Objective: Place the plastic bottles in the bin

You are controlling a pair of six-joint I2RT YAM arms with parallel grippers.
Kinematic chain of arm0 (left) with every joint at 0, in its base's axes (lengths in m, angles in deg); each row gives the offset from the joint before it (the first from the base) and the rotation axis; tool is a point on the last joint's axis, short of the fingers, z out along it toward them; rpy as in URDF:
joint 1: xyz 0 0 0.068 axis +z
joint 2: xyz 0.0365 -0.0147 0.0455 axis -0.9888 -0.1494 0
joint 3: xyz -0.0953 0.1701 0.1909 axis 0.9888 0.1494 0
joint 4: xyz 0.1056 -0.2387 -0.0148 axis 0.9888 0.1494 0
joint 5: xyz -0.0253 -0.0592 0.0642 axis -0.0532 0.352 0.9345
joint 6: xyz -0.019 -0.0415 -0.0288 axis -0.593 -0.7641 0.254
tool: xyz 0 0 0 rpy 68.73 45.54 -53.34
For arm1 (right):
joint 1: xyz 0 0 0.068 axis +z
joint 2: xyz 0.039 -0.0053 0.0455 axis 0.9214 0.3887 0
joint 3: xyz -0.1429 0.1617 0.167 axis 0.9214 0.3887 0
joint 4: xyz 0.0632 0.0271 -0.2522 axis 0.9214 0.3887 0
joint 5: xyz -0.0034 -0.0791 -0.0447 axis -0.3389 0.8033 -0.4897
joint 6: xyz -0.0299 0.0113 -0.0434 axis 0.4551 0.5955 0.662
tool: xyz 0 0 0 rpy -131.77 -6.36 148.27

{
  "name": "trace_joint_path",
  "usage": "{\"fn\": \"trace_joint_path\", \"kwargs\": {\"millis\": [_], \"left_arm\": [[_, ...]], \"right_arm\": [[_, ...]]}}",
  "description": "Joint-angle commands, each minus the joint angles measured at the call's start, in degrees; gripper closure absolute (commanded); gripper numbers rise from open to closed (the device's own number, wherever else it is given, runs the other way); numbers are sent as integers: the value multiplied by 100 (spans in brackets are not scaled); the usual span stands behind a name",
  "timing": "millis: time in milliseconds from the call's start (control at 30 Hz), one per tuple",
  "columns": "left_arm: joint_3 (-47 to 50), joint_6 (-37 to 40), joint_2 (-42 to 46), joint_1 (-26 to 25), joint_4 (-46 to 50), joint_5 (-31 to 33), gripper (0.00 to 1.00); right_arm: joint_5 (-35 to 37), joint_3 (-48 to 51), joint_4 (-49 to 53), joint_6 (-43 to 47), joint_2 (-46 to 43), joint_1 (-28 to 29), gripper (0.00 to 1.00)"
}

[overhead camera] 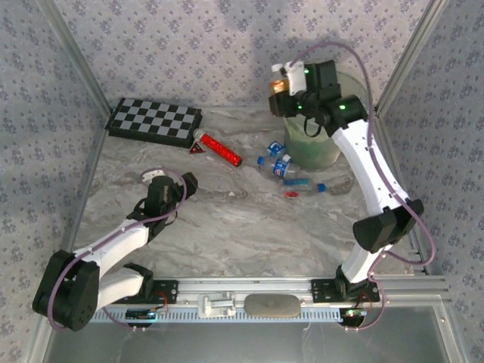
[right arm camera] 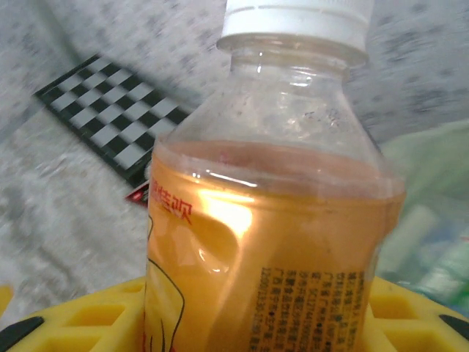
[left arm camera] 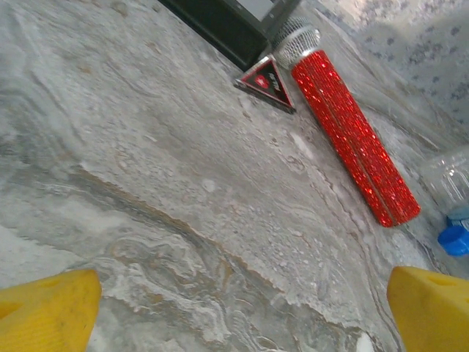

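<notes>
An orange-labelled plastic bottle point(right arm camera: 278, 220) with a white cap stands upright between the yellow fingers point(right arm camera: 88, 319) of my right gripper point(right arm camera: 256, 326), which is shut on it. From above, that bottle point(overhead camera: 281, 80) hangs by the far left rim of the pale green bin point(overhead camera: 318, 150), with the right gripper point(overhead camera: 286, 89) raised there. Three clear bottles with blue caps point(overhead camera: 274, 148) point(overhead camera: 283, 168) point(overhead camera: 306, 184) lie on the table just left of the bin. My left gripper point(overhead camera: 181, 181) moves low over the table's left, open, with bare table between its fingers point(left arm camera: 47, 308).
A black-and-white checkerboard point(overhead camera: 155, 121) lies at the back left. A glittery red stick point(left arm camera: 352, 139) and a small red triangle point(left arm camera: 265, 82) lie beside it. Patterned walls and metal posts close in the table. A clear bottle point(left arm camera: 451, 180) sits past the stick.
</notes>
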Motion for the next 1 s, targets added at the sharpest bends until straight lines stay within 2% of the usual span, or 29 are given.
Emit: {"fn": "trace_joint_path", "kwargs": {"millis": [0,200,567,800,967], "left_arm": [[-344,273,-193,-23,-315,-436,0],[-589,462,-537,-182,-304,-636,0],[-639,477,-581,-295,-204,-570,0],[-596,466,-452,-311,-81,-505,0],[-573,454,-382,-321,-27,-447,0]], "right_arm": [[587,-168,-235,-298,-231,-291,51],[848,-95,-485,-465,-216,-799,51],[384,-598,-203,-730,797,-1453,49],[-25,-1103,78,-937,1382,-1669,39],[-262,-1273,57,-1006,1326,-1728,30]]}}
